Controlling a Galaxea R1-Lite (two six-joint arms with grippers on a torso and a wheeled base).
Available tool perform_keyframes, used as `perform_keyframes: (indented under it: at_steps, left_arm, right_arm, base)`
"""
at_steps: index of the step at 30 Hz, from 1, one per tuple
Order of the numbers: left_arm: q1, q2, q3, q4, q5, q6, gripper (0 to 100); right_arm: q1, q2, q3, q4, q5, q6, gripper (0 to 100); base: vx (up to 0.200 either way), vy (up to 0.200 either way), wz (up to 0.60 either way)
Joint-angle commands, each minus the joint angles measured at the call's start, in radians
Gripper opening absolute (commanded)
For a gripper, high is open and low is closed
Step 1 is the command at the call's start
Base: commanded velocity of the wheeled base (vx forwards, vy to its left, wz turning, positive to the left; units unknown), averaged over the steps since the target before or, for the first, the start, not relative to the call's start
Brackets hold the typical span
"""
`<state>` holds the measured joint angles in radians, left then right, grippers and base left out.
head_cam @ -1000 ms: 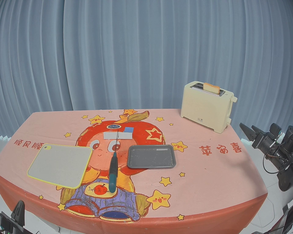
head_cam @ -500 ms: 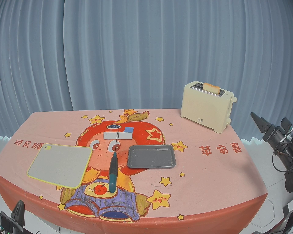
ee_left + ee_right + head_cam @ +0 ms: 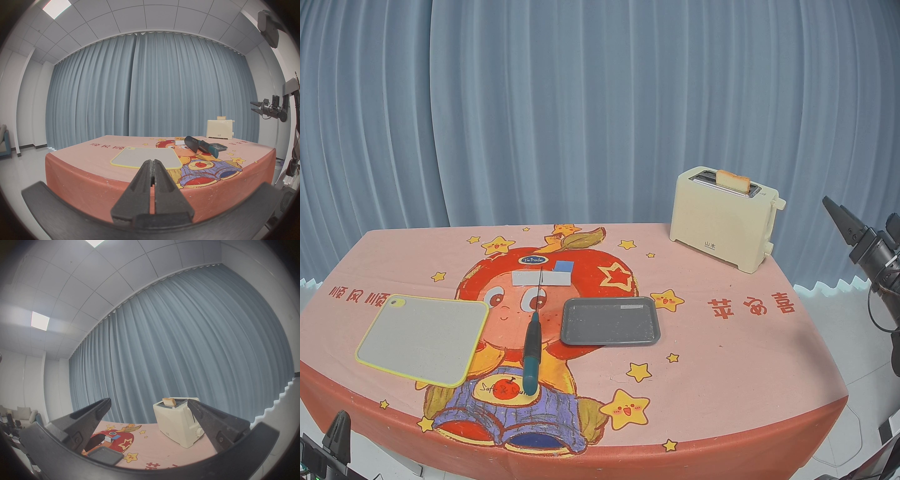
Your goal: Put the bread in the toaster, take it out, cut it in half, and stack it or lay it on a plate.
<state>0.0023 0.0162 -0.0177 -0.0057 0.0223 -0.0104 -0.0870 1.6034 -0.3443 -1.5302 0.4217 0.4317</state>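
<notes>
A slice of bread (image 3: 733, 180) sticks up from a slot of the cream toaster (image 3: 722, 219) at the table's back right. My right gripper (image 3: 856, 215) hangs open and empty in the air to the right of the toaster, beyond the table's edge. In the right wrist view the bread (image 3: 169, 401) and toaster (image 3: 178, 422) lie ahead between the spread fingers of the right gripper (image 3: 148, 401). A grey tray (image 3: 610, 320) lies mid-table, a teal-handled knife (image 3: 532, 350) to its left, then a yellow-rimmed cutting board (image 3: 422, 337). My left gripper (image 3: 152, 161) is shut and empty, below the table's front left edge.
White and blue cards (image 3: 542, 277) lie behind the knife's tip. A pink printed cloth (image 3: 737, 362) covers the table, with bare room at its right front. Blue curtains hang behind. From the left wrist view the cutting board (image 3: 147, 156) is nearest, the knife (image 3: 201, 146) beyond.
My right gripper has risen and drawn to the right, from level with the toaster's base to level with its top. The left arm and the table's things have not moved.
</notes>
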Motion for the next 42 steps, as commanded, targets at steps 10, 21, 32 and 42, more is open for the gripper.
perform_keyframes:
  at_steps: [10,21,32,42]
  left_arm:
    - [0.001,-0.005,0.018,0.000,0.001,0.000,0]
    - [0.001,-0.005,0.018,0.000,0.001,0.000,0]
    - [0.001,-0.005,0.018,0.000,0.001,0.000,0]
    - [0.001,-0.005,0.018,0.000,0.001,0.000,0]
  right_arm:
    - [0.049,-0.103,-0.210,0.453,0.000,-0.229,100]
    - [0.095,-0.169,-0.272,0.659,-0.034,-0.231,100]
    - [0.098,-0.137,-0.360,0.725,-0.057,-0.245,100]
    - [0.132,-0.051,-0.443,0.743,-0.057,-0.280,100]
  base:
    - [0.000,0.000,0.00]
    - [0.000,0.000,0.00]
    - [0.000,0.000,0.00]
    - [0.000,0.000,0.00]
